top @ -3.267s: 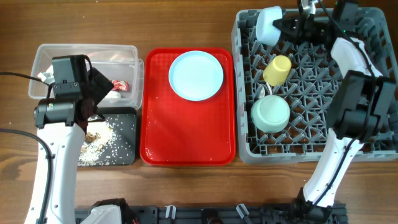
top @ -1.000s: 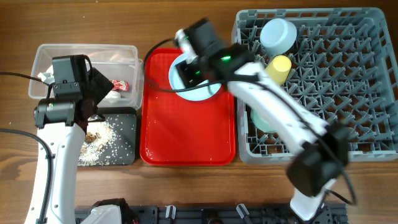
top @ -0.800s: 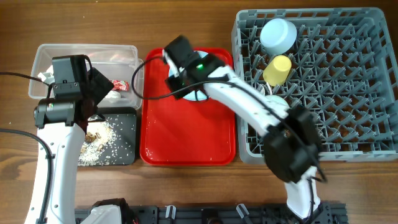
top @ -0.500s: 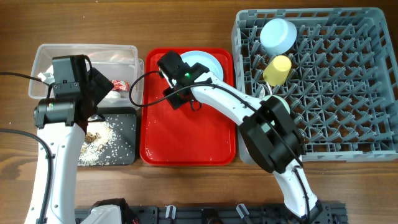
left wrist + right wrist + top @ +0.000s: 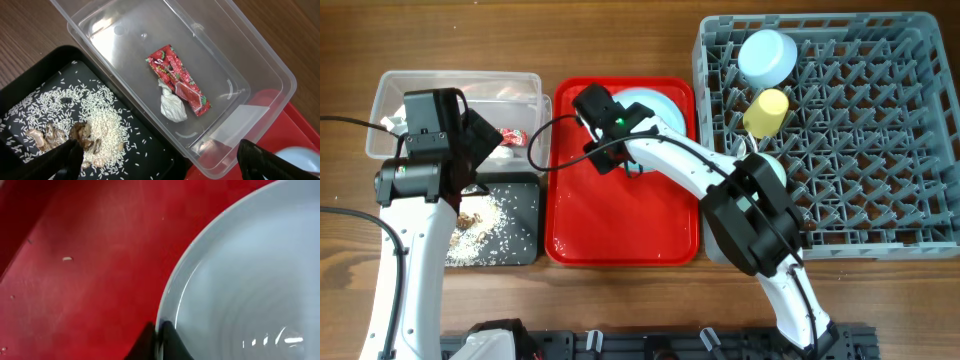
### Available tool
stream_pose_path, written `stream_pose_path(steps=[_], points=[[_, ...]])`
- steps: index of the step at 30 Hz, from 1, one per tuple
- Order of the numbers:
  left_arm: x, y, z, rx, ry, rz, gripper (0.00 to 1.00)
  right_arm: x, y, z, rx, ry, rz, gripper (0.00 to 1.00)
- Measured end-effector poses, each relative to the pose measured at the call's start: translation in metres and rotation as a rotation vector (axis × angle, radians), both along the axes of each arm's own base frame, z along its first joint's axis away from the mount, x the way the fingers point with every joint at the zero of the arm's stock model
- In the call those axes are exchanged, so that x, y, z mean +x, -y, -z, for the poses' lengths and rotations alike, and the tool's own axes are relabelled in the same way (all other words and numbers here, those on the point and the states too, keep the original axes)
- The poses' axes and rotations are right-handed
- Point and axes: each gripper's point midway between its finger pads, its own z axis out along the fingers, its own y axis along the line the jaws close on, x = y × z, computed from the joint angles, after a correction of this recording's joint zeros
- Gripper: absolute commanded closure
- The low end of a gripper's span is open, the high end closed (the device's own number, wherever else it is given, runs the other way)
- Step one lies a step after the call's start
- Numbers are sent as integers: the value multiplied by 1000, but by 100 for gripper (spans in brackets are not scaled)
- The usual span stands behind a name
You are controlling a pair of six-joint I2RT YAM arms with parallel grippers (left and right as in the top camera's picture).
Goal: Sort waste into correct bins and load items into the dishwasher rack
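The bench [image 5: 620, 40] was brown wood with a streaked grain. On it the serving tray [image 5: 610, 230] was glossy red, the plate [image 5: 667, 103] light blue and the rack [image 5: 880, 150] plain grey. In the rack the cup [image 5: 766, 112] was yellow, and an upturned bowl [image 5: 767, 57] looked pale blue-white. The tub [image 5: 125, 30] was clear. The wrapper [image 5: 177, 82] was red with white lettering and a printed pattern, possibly strawberries. The tissue [image 5: 171, 105] was white. The black tray [image 5: 155, 160] was speckled with white rice [image 5: 100, 120] and brown scraps [image 5: 82, 137]. The left fingers [image 5: 65, 157] were black. The left arm [image 5: 415, 230] and right arm [image 5: 680, 165] were white with black joints.
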Motion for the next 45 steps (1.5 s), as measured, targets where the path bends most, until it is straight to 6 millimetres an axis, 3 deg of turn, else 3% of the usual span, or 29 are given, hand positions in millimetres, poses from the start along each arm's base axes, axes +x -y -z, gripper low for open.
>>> stream_pose_path(steps=[5,8,11,14,15,17,18,20,22,26,30,36,45], points=[[0,0,0,0,0,0,0,-4,1,-6,-4,-21,-4,96],[0,0,0,0,0,0,0,-3,-7,-28,66,-31,-2,96],[0,0,0,0,0,0,0,5,-21,-90,233,15,11,96],[0,0,0,0,0,0,0,13,-20,-174,424,93,19,96],[0,0,0,1,0,0,0,15,-13,-212,501,131,19,96],[0,0,0,0,0,0,0,20,16,-283,635,207,39,96],[0,0,0,0,0,0,0,22,31,-305,680,230,52,96],[0,0,0,0,0,0,0,26,68,-346,763,268,96,96],[0,0,0,0,0,0,0,31,105,-369,820,279,153,96],[0,0,0,0,0,0,0,46,164,-373,918,204,256,96],[0,0,0,0,0,0,0,55,193,-351,1006,85,301,96],[0,0,0,0,1,0,0,64,215,-316,1103,-18,321,96],[0,0,0,0,0,0,0,62,223,-263,1133,-90,367,96]])
